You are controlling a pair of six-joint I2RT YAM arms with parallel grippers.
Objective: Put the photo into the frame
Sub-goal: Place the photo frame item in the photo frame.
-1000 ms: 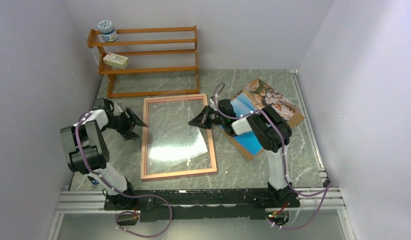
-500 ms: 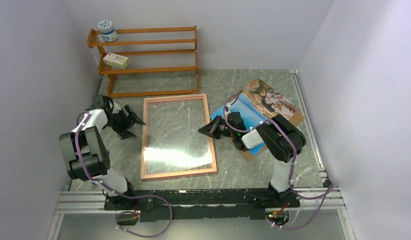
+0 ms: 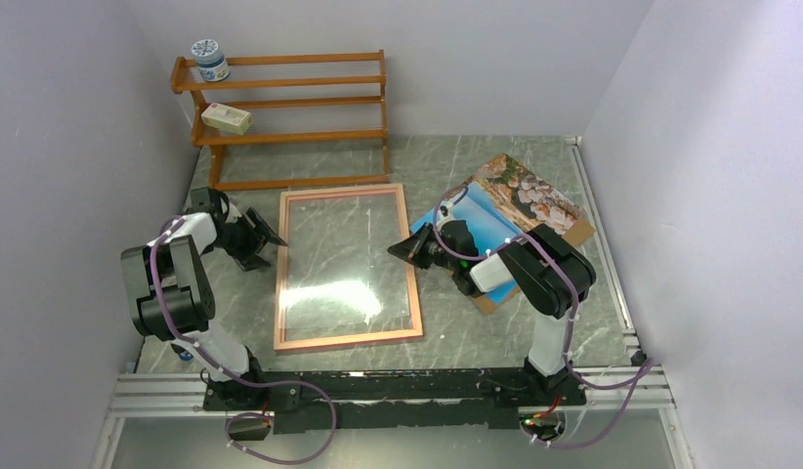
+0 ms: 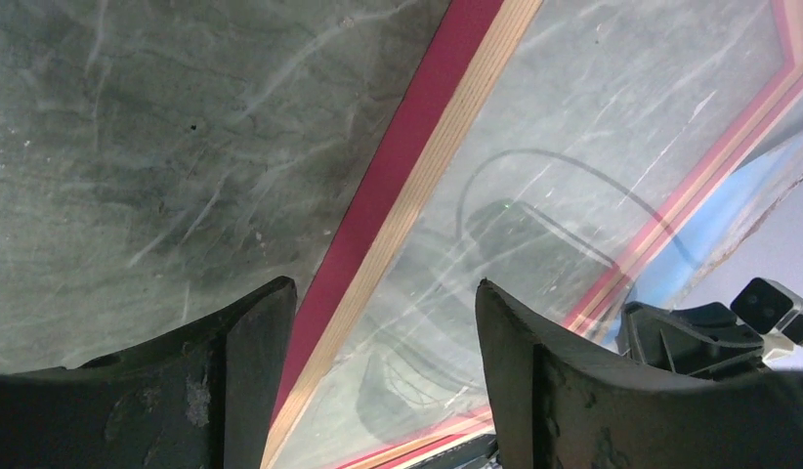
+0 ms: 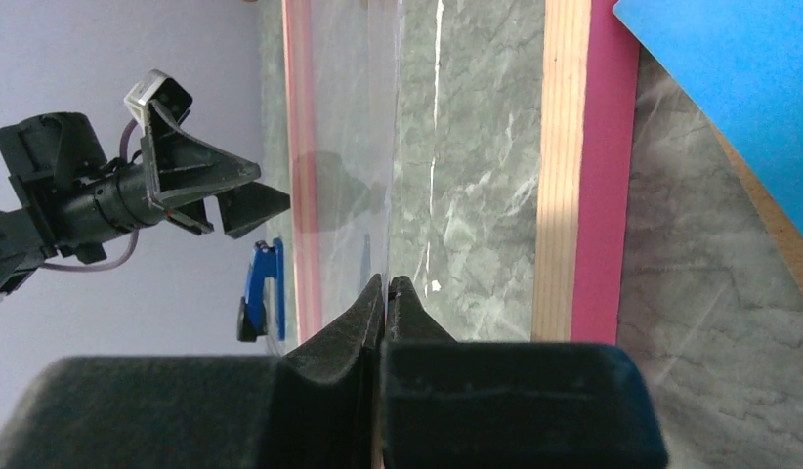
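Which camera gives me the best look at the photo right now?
Top external: the photo shows sky, sea and rocks, lying on a brown sheet right of the frame, partly under the right arm. Right wrist catches only a blue corner; left wrist only a blue sliver past the frame.

The right gripper [image 3: 398,249] drew back across the glass toward the frame's [image 3: 349,339] right rail and came a little nearer the arm bases. Its arm dropped lower and lay across the photo [image 3: 487,217]. The left gripper [image 3: 271,249] shifted only slightly. The frame perhaps nudged a touch, though the overhead view was too coarse to confirm.
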